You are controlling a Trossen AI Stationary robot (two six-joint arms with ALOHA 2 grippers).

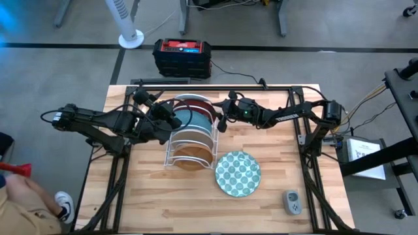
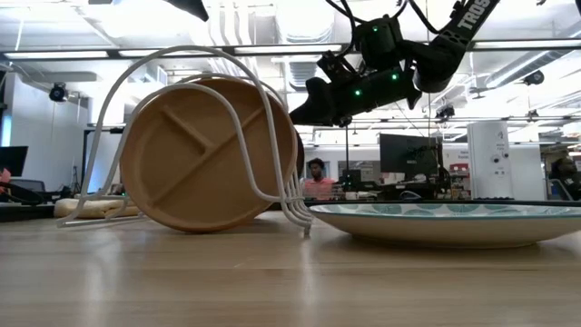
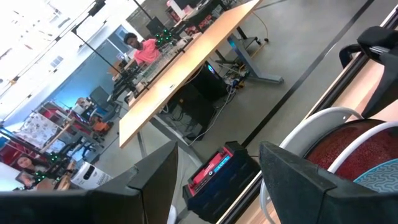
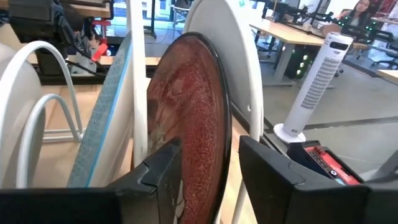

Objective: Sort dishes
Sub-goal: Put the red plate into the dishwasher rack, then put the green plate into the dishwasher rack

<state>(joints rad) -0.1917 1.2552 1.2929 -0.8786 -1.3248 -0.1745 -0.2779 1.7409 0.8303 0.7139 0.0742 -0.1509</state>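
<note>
A white wire rack (image 1: 171, 149) stands mid-table with dishes on edge in its slots: the wooden divided plate (image 2: 204, 154) nearest, a light blue plate (image 4: 102, 124) further back, and the red plate (image 4: 193, 106) near the far end. The teal dotted plate (image 1: 238, 173) lies flat on the table, right of the rack. My right gripper (image 4: 211, 171) is open. Its fingers stand on either side of the red plate's upper rim with gaps showing. My left gripper (image 3: 217, 186) is open and holds nothing. It hovers left of the rack's far end, beside the red plate (image 3: 351, 146).
A black and red box (image 1: 182, 55) sits on the floor beyond the far edge, with a white tower fan (image 4: 317, 81) near it. A small grey device (image 1: 292, 202) lies at the near right corner. A person (image 1: 19, 189) is at the near left.
</note>
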